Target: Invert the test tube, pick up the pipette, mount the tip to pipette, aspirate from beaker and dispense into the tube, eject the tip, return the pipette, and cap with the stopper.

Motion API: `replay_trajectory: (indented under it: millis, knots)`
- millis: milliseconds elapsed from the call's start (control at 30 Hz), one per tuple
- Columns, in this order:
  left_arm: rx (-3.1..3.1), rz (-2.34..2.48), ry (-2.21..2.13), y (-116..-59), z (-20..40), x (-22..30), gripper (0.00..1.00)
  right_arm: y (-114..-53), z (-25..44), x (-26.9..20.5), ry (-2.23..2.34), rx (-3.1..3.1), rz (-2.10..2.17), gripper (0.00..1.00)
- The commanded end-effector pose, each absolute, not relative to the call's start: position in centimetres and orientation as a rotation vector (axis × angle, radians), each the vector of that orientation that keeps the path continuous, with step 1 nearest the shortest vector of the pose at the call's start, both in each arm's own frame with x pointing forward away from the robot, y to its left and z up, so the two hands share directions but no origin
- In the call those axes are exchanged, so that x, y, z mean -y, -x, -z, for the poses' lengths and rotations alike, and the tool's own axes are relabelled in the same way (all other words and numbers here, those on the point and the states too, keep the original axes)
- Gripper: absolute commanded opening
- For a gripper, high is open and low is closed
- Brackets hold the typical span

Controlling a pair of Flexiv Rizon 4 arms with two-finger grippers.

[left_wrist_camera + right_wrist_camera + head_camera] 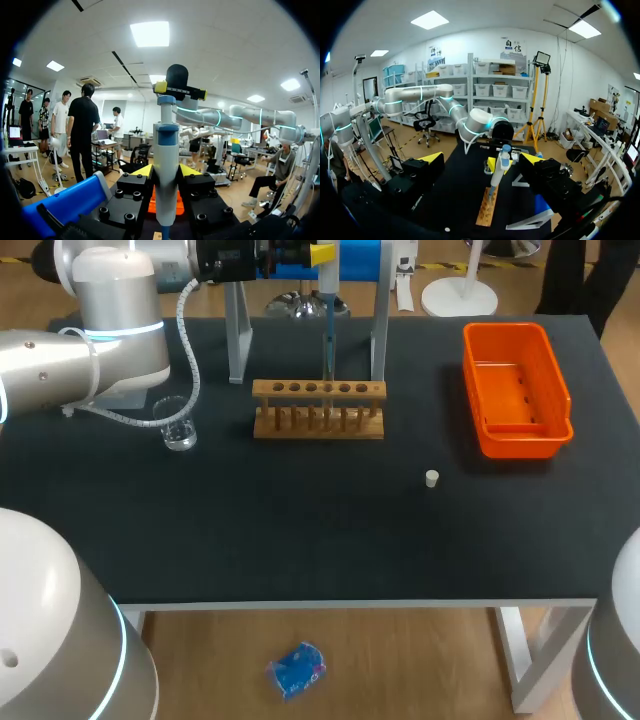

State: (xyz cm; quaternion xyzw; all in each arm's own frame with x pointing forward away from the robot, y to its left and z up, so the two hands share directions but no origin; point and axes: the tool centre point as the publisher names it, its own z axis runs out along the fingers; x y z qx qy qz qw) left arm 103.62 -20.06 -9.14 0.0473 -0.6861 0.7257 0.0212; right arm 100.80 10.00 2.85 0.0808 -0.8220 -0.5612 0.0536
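My left gripper [322, 255] is high above the back of the table, shut on the pipette [328, 335], which hangs upright. In the left wrist view the pipette [166, 150] stands between the yellow-tipped fingers [142, 171]. Its thin lower end reaches down to the wooden tube rack [318, 410]; I cannot make out a tube there. A glass beaker [178, 426] stands left of the rack. The small white stopper [432, 478] lies on the mat to the rack's front right. My right gripper [482, 159] is wide open with nothing in it, facing the pipette [502, 167] and rack [487, 207] from a distance.
An orange bin [515, 390] sits at the back right. A white stand's legs [238, 335] rise behind the rack on either side of the pipette. The left arm's cable [190, 360] loops down near the beaker.
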Motion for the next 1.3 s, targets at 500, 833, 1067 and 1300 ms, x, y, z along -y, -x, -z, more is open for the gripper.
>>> replay_trajectory:
  millis: [500,833,1067,1300]
  knots:
    - [2.128,-2.248,-0.149,-103.6,9.0,20.1,0.0,-98.1,2.8,-4.8,-0.244,2.775,1.466,1.0]
    - [2.128,-2.248,-0.149,-103.6,9.0,20.1,0.0,-98.1,2.8,-4.8,-0.244,2.775,1.466,1.0]
    - [2.128,-2.248,-0.149,-103.6,9.0,20.1,0.0,-98.6,7.7,-6.7,-0.136,2.714,1.471,1.0]
    - [2.128,-2.248,-0.149,-103.6,9.0,20.1,0.0,-98.9,11.3,-7.3,-0.131,2.695,1.497,1.0]
